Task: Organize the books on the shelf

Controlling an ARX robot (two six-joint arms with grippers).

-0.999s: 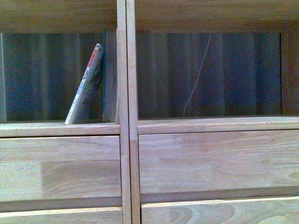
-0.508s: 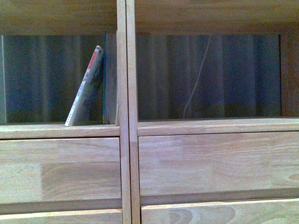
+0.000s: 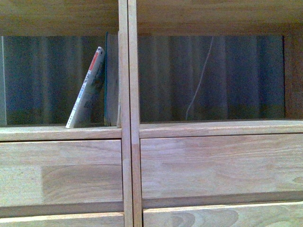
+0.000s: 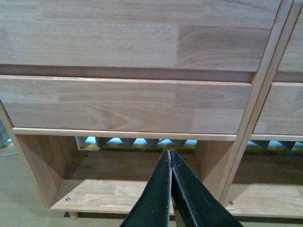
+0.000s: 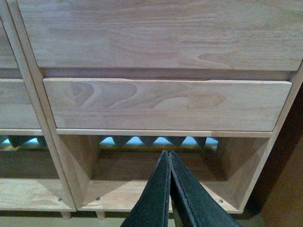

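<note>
In the front view the light-wood shelf (image 3: 129, 94) fills the picture. In its left open compartment a floppy softcover book (image 3: 86, 90) with a white spine and red top patch leans right against a taller slim teal-edged book (image 3: 111, 78), which stands upright against the central divider. Neither gripper shows in the front view. My left gripper (image 4: 170, 153) is shut and empty, low in front of the shelf's bottom left compartment (image 4: 118, 182). My right gripper (image 5: 169, 154) is shut and empty, low in front of the bottom right compartment (image 5: 156, 182).
The right open compartment (image 3: 210, 78) holds no books; a thin pale cord (image 3: 199, 80) hangs behind it. Plain drawer fronts (image 3: 218, 163) lie below the compartments and show above both grippers (image 4: 123, 106) (image 5: 165, 104). Short legs (image 4: 72, 215) stand on the floor.
The front view has shifted slightly: the shelf sits a little lower in the picture. The books keep their lean and place.
</note>
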